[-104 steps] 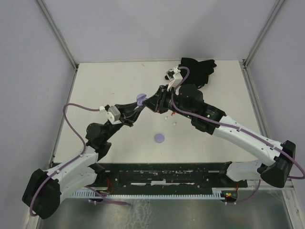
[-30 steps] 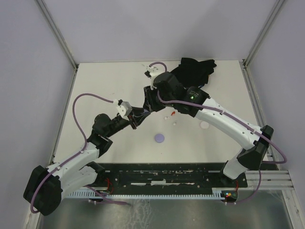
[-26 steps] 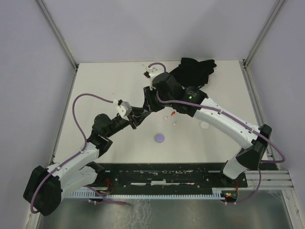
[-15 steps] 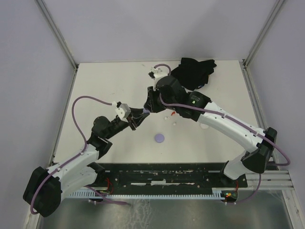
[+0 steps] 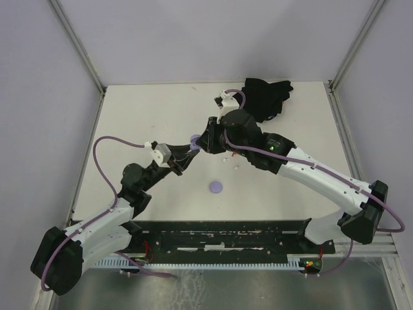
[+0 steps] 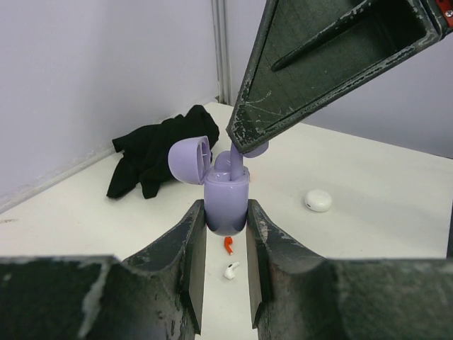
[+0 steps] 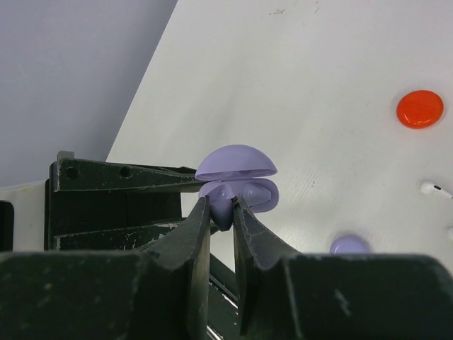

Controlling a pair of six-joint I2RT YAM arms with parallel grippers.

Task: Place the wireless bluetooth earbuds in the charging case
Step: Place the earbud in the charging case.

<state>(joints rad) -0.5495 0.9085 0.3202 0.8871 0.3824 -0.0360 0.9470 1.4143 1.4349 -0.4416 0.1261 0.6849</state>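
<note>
Gripping the lavender charging case (image 6: 226,195) upright above the counter (image 5: 142,116), the left tool (image 6: 226,225) is clenching its body, and the lid (image 6: 190,159) is standing open. The right tool (image 7: 221,207) is pinching a lavender earbud (image 6: 228,163) at the case's mouth. Its finger is hiding how deep the bud is reaching, and whether a second bud is lying inside cannot be told. A red earbud (image 6: 228,245) and a white earbud (image 6: 231,270) are lying loose on the counter below, near a white case (image 6: 318,200).
</note>
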